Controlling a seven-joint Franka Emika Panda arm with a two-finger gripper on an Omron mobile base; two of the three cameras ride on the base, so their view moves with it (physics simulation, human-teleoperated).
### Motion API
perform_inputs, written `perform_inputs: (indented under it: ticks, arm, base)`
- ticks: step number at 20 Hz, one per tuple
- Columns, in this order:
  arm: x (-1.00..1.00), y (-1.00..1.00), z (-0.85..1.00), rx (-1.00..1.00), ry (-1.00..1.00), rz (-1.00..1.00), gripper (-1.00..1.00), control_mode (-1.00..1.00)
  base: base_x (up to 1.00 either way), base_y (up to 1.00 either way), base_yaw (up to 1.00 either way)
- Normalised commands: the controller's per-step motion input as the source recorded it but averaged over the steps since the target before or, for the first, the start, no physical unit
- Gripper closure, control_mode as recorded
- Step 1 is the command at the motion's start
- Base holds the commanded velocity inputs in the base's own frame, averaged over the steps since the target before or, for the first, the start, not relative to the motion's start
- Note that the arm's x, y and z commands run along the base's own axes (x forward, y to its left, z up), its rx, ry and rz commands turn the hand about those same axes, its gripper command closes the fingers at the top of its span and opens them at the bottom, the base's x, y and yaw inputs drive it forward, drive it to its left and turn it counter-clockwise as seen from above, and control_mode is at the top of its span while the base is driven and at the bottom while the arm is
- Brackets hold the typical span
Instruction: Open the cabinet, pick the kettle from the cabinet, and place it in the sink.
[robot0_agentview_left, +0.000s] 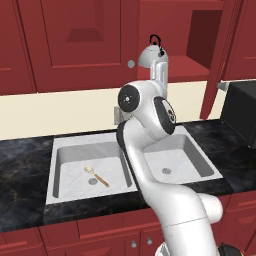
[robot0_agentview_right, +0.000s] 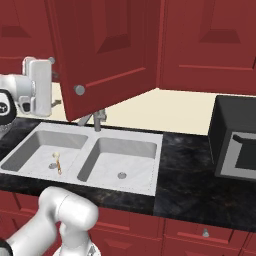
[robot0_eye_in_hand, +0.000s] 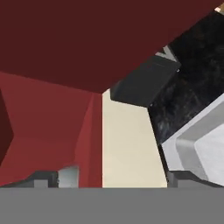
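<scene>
The cabinet (robot0_agentview_left: 200, 40) is found with one door swung open. The kettle (robot0_agentview_left: 151, 53) is seated on its shelf. The gripper (robot0_eye_in_hand: 112, 178) is held with fingers spread apart, gripping nothing.

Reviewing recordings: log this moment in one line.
cabinet: right door open | kettle: on shelf | gripper: open, empty, by kettle | sink: holds spoon
</scene>
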Motion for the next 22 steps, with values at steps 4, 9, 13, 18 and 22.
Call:
perform_inputs:
  ticks: [4,9,13,18,22]
  arm:
    - [0.03,-0.22,0.08,0.01,0.00,-0.32,-1.00,-1.00]
    - [-0.02,-0.24,0.02,0.00,-0.01,-0.24,-1.00,-1.00]
    - [-0.04,-0.20,-0.03,0.00,-0.19,-0.11,-1.00,-1.00]
    - [0.00,-0.11,-0.12,0.00,-0.26,-0.06,-1.00,-1.00]
    - [0.02,-0.14,-0.15,0.00,-0.16,-0.06,-1.00,-1.00]
  base:
    - [0.00,0.00,0.00]
    - [0.00,0.00,0.00]
    - [0.00,0.00,0.00]
    - [0.00,0.00,0.00]
    - [0.00,0.00,0.00]
